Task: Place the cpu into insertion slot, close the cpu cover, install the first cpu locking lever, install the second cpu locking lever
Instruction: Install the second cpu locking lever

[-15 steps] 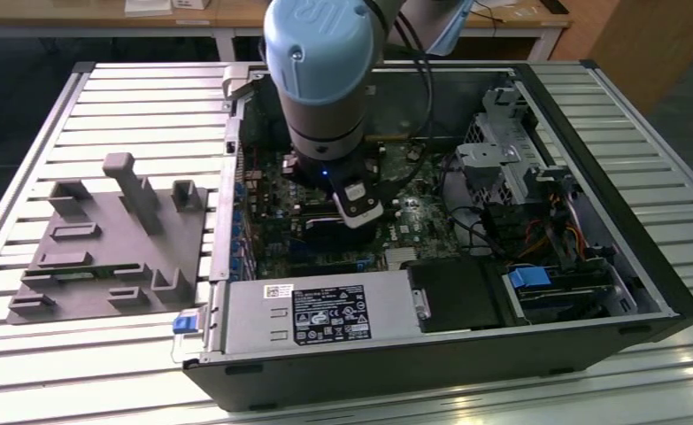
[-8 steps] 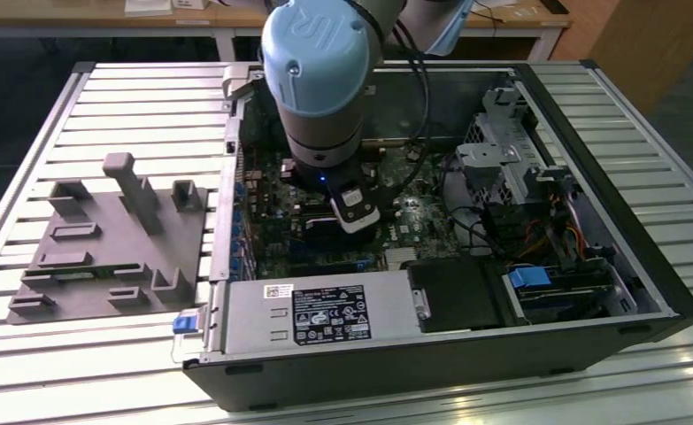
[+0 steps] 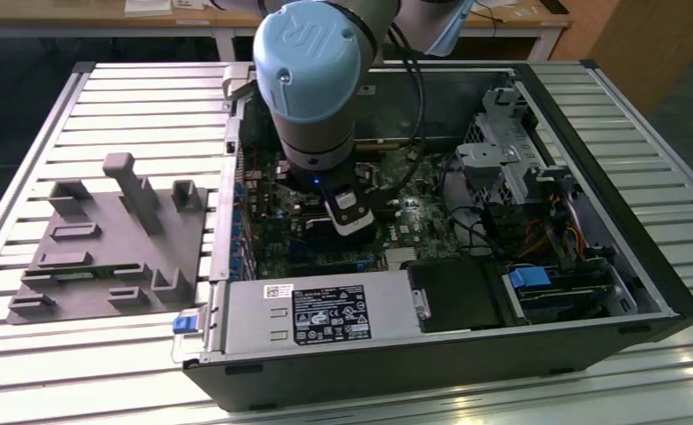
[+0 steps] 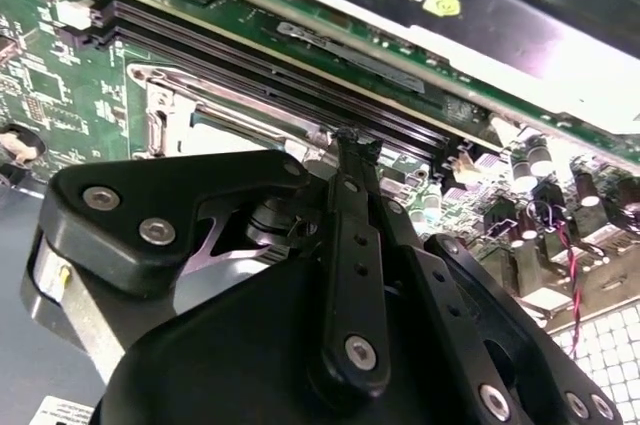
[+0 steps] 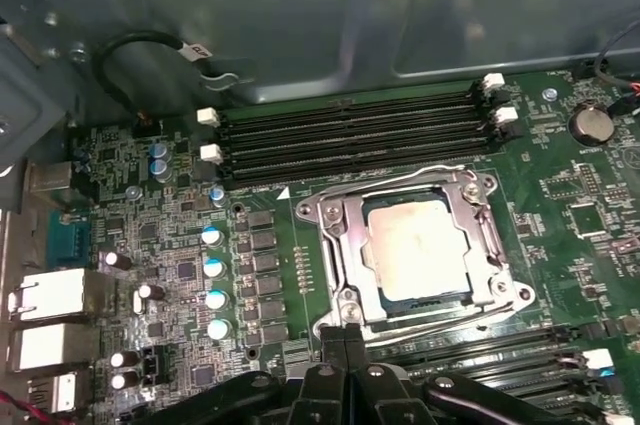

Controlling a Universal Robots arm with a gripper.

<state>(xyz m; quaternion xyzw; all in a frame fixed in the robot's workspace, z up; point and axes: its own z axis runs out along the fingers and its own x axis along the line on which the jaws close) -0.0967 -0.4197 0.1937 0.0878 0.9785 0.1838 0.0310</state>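
Gripper [image 5: 345, 340] with fingers together, pointing down beside cpu cover [image 5: 340, 235] over seated cpu [image 5: 415, 250].

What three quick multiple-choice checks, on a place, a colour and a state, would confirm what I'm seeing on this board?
1. Where is the cpu?
A. On the grey fixture outside the case
B. Seated in the insertion slot
C. Lying on the memory slots

2. What colour is the arm's joint cap in the exterior view?
A. Light blue
B. Red
C. Yellow

3. How does the cpu cover stand?
A. Raised upright
B. Taken off the board
C. Lowered flat around the chip

Answers: 1 B, since the cpu sits inside the insertion slot. 2 A, since the joint cap is light blue. 3 C, since the cpu cover lies flat and frames the chip.
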